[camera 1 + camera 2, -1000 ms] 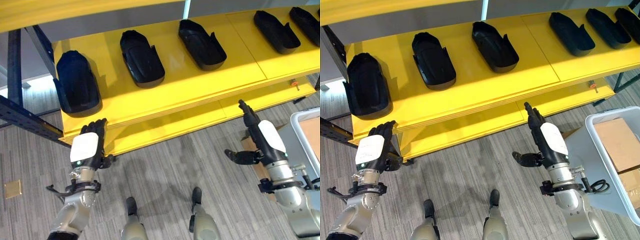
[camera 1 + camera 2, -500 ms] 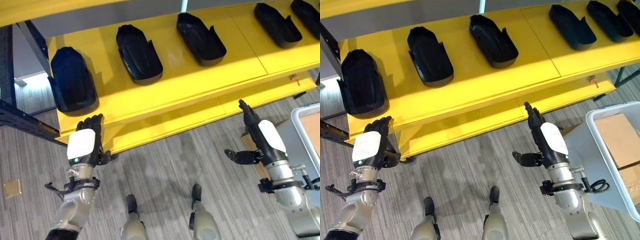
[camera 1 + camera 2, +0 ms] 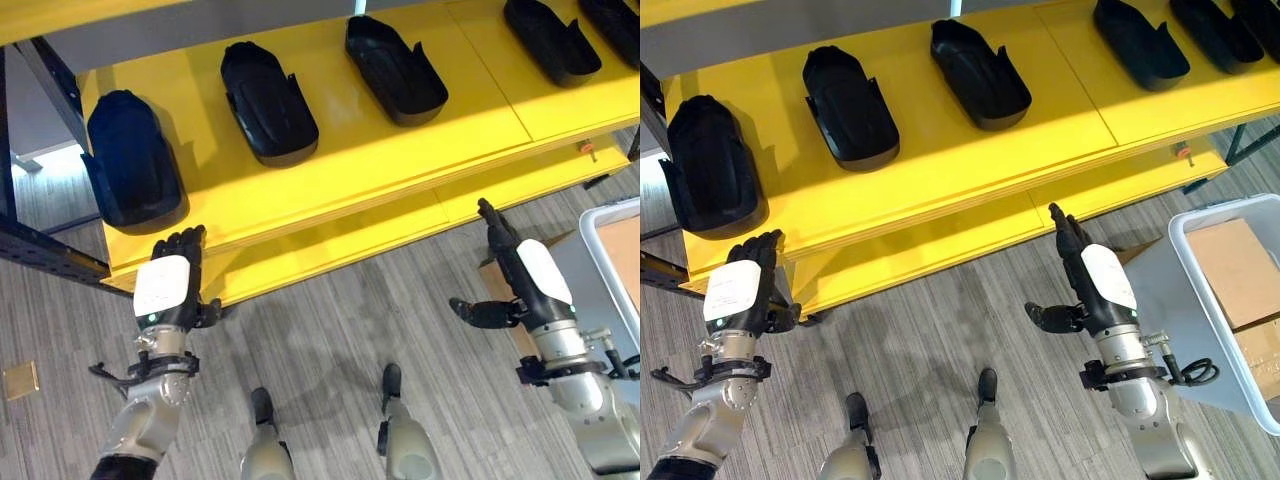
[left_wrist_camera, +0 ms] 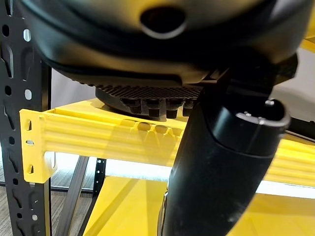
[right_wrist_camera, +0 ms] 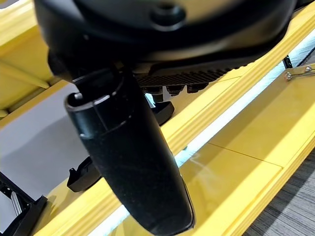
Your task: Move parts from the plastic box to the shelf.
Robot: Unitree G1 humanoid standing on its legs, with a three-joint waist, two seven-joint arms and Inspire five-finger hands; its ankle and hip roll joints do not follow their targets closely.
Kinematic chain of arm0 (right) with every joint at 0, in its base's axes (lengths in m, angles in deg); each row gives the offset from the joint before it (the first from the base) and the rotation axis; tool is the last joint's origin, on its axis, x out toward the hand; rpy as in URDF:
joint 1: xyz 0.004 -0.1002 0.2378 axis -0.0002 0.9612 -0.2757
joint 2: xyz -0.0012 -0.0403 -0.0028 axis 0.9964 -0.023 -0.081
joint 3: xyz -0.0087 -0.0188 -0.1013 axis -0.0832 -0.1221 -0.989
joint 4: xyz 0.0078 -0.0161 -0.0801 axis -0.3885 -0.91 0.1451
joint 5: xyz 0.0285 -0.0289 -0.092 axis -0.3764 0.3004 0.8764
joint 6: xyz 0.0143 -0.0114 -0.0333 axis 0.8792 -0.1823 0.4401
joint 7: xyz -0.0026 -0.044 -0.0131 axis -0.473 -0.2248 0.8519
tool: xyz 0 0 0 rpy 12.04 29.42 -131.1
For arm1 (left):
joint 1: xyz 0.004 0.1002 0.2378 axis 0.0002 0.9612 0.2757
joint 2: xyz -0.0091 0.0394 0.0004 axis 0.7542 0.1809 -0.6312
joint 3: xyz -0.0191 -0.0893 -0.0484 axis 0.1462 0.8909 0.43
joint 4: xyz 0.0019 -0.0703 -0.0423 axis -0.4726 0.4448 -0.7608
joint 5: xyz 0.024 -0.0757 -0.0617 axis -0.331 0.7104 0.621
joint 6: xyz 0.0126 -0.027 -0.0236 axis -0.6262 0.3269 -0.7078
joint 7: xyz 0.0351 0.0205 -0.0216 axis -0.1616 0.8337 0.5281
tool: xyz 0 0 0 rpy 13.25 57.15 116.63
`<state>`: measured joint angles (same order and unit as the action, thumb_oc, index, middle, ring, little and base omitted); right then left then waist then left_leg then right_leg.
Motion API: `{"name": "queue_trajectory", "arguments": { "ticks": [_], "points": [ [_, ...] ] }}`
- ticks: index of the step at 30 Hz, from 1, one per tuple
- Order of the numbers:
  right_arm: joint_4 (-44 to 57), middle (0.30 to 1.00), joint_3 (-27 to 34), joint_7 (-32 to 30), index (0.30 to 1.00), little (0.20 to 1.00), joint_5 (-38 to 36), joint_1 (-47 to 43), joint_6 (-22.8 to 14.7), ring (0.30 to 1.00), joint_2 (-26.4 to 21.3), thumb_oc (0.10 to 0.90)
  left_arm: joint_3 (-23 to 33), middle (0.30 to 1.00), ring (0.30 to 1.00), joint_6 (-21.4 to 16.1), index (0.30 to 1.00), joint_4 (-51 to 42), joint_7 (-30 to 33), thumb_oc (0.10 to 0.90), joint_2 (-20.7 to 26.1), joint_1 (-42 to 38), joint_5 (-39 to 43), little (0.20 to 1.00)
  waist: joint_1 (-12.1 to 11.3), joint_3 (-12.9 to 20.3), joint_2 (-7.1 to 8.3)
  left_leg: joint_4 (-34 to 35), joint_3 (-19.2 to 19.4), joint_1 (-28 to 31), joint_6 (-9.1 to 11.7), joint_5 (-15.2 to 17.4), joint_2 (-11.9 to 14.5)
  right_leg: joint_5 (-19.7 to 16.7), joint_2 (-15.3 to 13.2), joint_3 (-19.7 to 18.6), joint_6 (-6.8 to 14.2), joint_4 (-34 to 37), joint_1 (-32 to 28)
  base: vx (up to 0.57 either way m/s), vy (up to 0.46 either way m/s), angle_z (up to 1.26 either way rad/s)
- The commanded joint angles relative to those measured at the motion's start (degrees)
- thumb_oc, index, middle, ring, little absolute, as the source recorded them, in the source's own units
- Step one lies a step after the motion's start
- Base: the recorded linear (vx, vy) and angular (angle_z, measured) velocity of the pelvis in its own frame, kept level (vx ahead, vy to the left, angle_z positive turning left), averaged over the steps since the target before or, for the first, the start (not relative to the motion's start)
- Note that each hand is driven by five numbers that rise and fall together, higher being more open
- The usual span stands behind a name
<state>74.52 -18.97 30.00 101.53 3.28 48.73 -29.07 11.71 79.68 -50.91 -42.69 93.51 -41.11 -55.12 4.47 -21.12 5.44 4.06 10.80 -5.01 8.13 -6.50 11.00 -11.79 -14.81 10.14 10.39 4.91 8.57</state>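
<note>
Currently between transfers, by judgement.
Parts: six black moulded parts on the yellow shelf (image 3: 330, 170), from the leftmost part (image 3: 132, 160) rightward.
Plastic box (image 3: 1200, 330): at the robot's right; cardboard (image 3: 1240, 270) visible inside.
Left hand (image 3: 170, 285): empty, fingers relaxed, just below the shelf's front edge.
Right hand (image 3: 1095, 285): empty, fingers straight, beside the box.
Next move likely: reach right into the box for another part.
Open room: bare shelf between the third part (image 3: 395, 70) and fourth part (image 3: 550, 38); grey floor (image 3: 330, 320) below.
</note>
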Motion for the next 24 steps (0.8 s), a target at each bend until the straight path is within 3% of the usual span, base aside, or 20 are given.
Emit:
{"name": "queue_trajectory", "arguments": {
  "ticks": [1, 24],
  "points": [
    [4.80, 1.000, 3.36, -4.21, 1.000, 1.000, -0.47, -5.58, -2.79, 1.000, -1.21, 0.900, 4.76, 1.000, 1.000, 0.50, 1.000, 0.38, 5.24, 0.900, 3.47, -5.16, -2.13, 1.000, 0.38, 0.69, 1.40, -6.62, -1.54, -1.94, -3.53, 4.68, -1.37, 5.05, 1.91, 0.65, -1.58, -7.44, 0.12, 0.00, 0.000, 0.00],
    [4.83, 1.000, 2.16, -3.32, 1.000, 1.000, -0.87, -7.18, -2.69, 1.000, -1.78, 0.900, 6.77, 1.000, 1.000, 1.85, 1.000, 3.81, 5.80, 0.900, 4.03, -5.25, 0.41, 1.000, -0.06, -0.49, 1.84, -8.04, -1.96, -3.74, -3.88, 5.25, -2.18, 4.73, 1.25, 0.43, -1.54, -7.89, 1.33, 0.00, 0.000, 0.00]
  ]
}}
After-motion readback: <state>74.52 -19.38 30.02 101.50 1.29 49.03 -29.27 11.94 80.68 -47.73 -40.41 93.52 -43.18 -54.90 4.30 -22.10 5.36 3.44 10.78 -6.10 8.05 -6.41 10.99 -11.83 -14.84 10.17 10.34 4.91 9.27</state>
